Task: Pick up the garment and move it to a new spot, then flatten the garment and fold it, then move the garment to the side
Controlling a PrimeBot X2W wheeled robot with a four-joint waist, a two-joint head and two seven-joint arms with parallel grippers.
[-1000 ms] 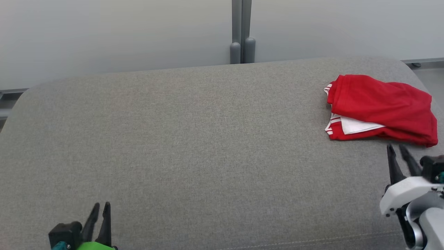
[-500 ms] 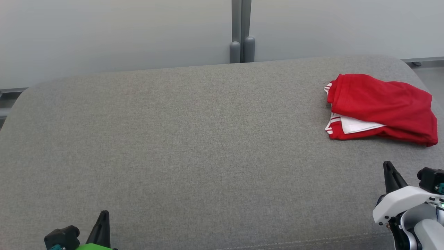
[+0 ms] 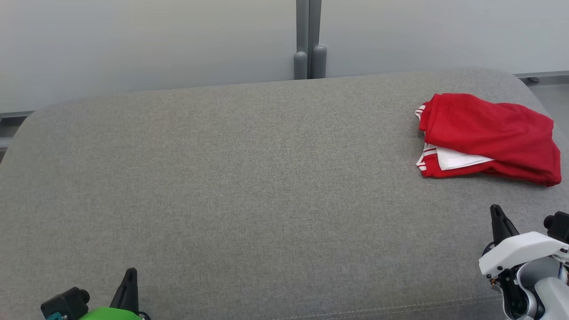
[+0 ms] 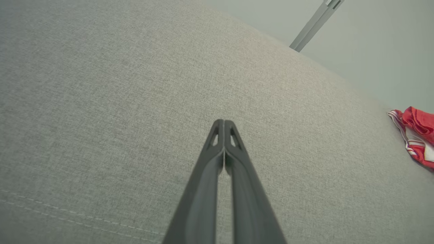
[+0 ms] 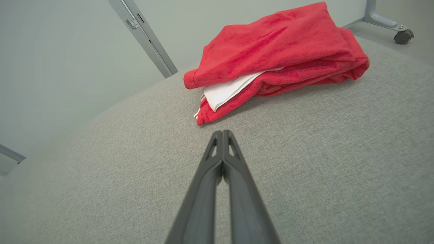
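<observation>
A folded red garment point(image 3: 489, 135) with white striped trim lies at the far right of the grey cushion point(image 3: 249, 178); it also appears as the red garment point(image 5: 274, 57) in the right wrist view and a red edge point(image 4: 418, 135) in the left wrist view. My right gripper point(image 3: 495, 211) sits at the lower right, a short way in front of the garment, apart from it, shut and holding nothing; the wrist view shows its tips point(image 5: 222, 134) pressed together. My left gripper point(image 3: 130, 273) rests at the lower left, far from the garment, also shut and holding nothing point(image 4: 223, 122).
A pale wall with a grey post point(image 3: 310, 40) stands behind the cushion. A caster wheel point(image 5: 402, 36) of a frame stands on the floor beyond the cushion's right end. The cushion's front seam point(image 3: 400, 306) runs near the bottom edge.
Both grippers have drawn back toward the bottom of the view and closed; the right one pulled away from the garment. The garment has stayed where it was.
</observation>
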